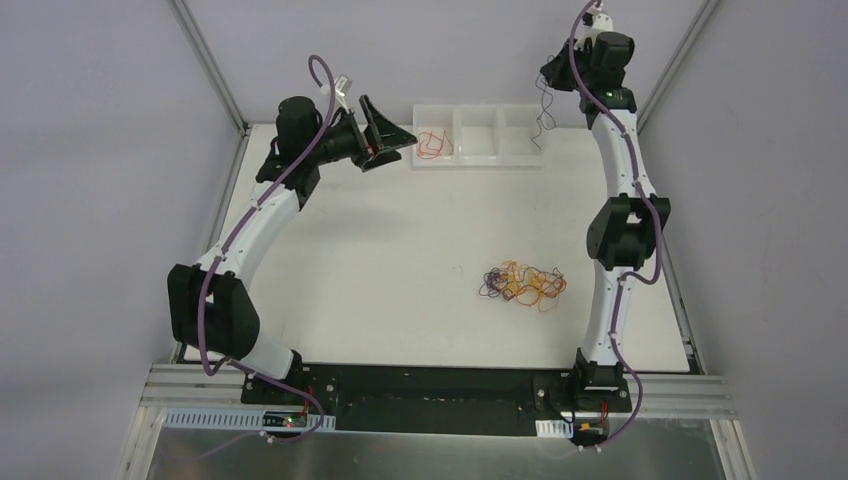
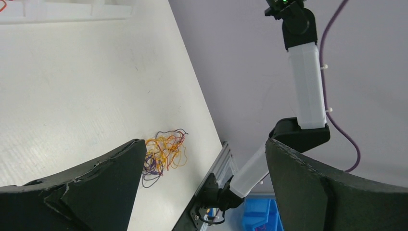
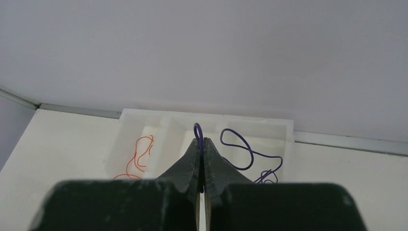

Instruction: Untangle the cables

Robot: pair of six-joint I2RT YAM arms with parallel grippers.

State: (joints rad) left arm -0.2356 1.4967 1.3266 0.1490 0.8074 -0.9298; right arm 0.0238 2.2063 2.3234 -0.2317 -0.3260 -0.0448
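Note:
A tangle of orange, yellow and purple cables (image 1: 522,284) lies on the white table right of centre; it also shows in the left wrist view (image 2: 163,153). My right gripper (image 1: 556,72) is raised over the tray's right end, shut on a purple cable (image 3: 197,131) that hangs down (image 1: 541,122) into the right compartment (image 3: 250,151). An orange-red cable (image 1: 434,144) lies in the tray's left compartment, also seen in the right wrist view (image 3: 139,155). My left gripper (image 1: 396,138) is open and empty, just left of the tray.
A white three-compartment tray (image 1: 478,157) stands at the table's back edge. Aluminium frame posts rise at the back corners. A blue bin (image 2: 260,216) sits below the table's near edge.

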